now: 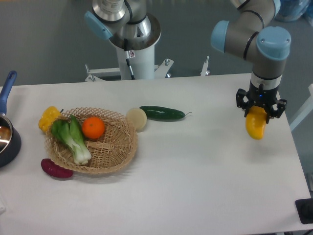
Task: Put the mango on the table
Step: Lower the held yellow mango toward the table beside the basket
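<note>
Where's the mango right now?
The mango hangs in the gripper at the right of the camera view, above the table near its right edge, far from the basket and cucumber.

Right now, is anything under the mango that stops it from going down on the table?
No, nothing visible is in the way. The end effector holds the mango near the right side of the table, and the tabletop around it looks bare. The cucumber and basket lie far to its left.

Glossy smooth mango (256,126); woven wicker basket (120,147)
</note>
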Controlling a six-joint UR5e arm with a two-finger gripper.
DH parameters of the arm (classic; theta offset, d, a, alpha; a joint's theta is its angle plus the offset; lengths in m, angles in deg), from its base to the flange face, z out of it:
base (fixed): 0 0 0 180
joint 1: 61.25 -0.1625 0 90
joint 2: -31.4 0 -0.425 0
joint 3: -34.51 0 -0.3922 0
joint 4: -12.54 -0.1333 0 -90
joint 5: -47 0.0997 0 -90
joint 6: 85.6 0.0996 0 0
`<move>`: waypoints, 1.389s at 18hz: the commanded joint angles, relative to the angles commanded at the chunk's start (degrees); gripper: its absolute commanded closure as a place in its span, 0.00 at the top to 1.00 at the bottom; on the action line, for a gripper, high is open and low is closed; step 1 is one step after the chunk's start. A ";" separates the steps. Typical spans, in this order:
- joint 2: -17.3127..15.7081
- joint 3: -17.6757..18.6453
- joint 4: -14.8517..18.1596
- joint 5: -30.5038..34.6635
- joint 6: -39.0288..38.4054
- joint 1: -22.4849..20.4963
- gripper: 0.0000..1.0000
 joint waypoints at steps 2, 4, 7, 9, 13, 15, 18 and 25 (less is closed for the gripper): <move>0.53 -0.26 0.09 1.57 -0.18 0.53 0.33; 1.49 -0.53 0.09 2.29 -0.09 1.58 0.33; 3.85 -3.06 0.00 2.72 -1.05 7.00 0.33; 6.32 -6.75 0.44 2.90 -1.23 7.38 0.33; 7.47 -6.50 0.26 2.99 -2.19 9.49 0.37; 7.56 -6.33 0.35 2.99 -4.47 10.55 0.37; 7.47 -5.89 0.35 2.99 -7.55 12.13 0.39; 8.44 -3.61 0.00 2.55 -15.03 15.03 0.61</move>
